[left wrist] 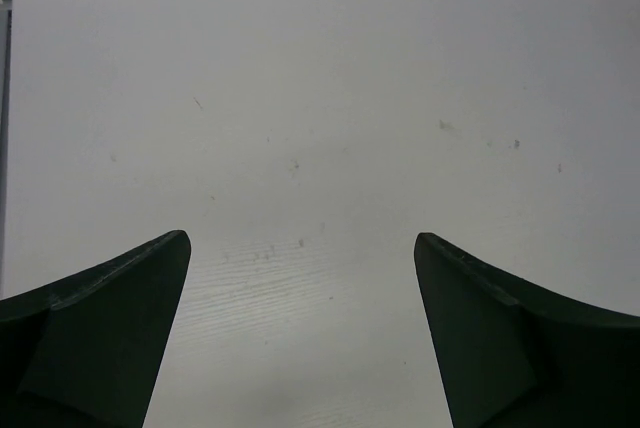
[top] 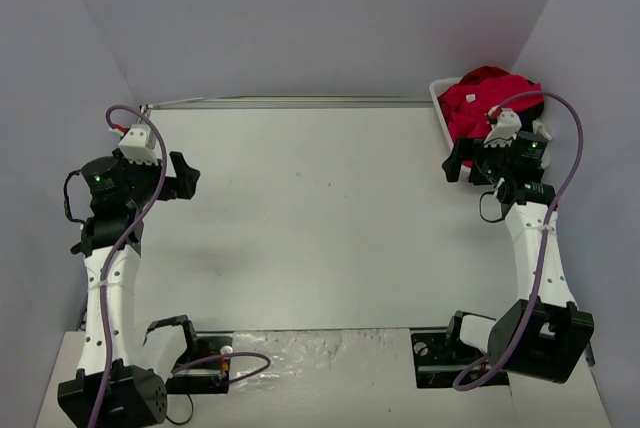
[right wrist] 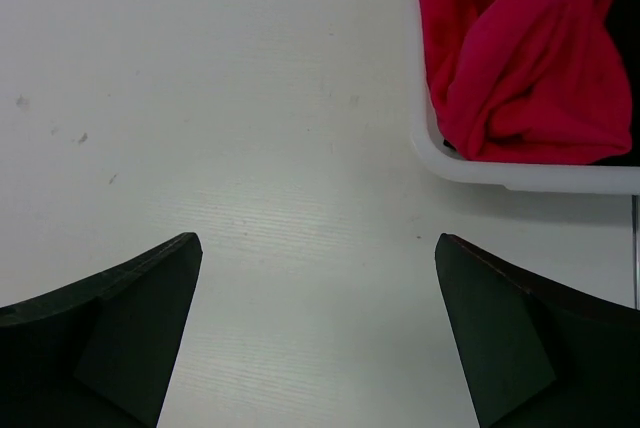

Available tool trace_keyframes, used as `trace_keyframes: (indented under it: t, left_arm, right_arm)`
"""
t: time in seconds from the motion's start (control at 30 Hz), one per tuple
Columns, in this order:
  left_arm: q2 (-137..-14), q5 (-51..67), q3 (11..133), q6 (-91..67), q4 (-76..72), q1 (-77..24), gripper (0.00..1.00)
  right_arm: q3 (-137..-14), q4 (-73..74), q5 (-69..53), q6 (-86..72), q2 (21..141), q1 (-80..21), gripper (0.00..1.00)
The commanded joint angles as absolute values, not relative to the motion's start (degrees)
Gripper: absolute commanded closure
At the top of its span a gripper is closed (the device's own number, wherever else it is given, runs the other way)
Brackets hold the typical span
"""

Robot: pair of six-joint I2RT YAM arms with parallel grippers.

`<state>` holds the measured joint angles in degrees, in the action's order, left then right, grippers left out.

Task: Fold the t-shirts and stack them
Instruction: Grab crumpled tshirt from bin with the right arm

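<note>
Red t-shirts [right wrist: 520, 58] lay crumpled in the white basket [right wrist: 520, 176], upper right of frame. I judged them light and limp, best pinched at a raised top fold. Black shirt [right wrist: 630, 38] was mostly cut off; count unclear. Left gripper [left wrist: 300, 240] and right gripper [right wrist: 318, 238] gaped, empty.

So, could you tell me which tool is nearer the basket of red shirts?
Right. The right tool hovers beside the basket; the left tool is far across the table.
</note>
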<state>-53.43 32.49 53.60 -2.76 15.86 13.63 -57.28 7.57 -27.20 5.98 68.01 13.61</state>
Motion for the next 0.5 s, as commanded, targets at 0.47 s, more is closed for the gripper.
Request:
trace_keyframes:
  t: [0.47]
  left_arm:
    - [-52.6, 39.0, 53.4, -3.6, 7.7, 14.5, 0.06]
  right_arm:
    - [-65.7, 0.7, -22.4, 13.7, 69.5, 14.0, 0.0]
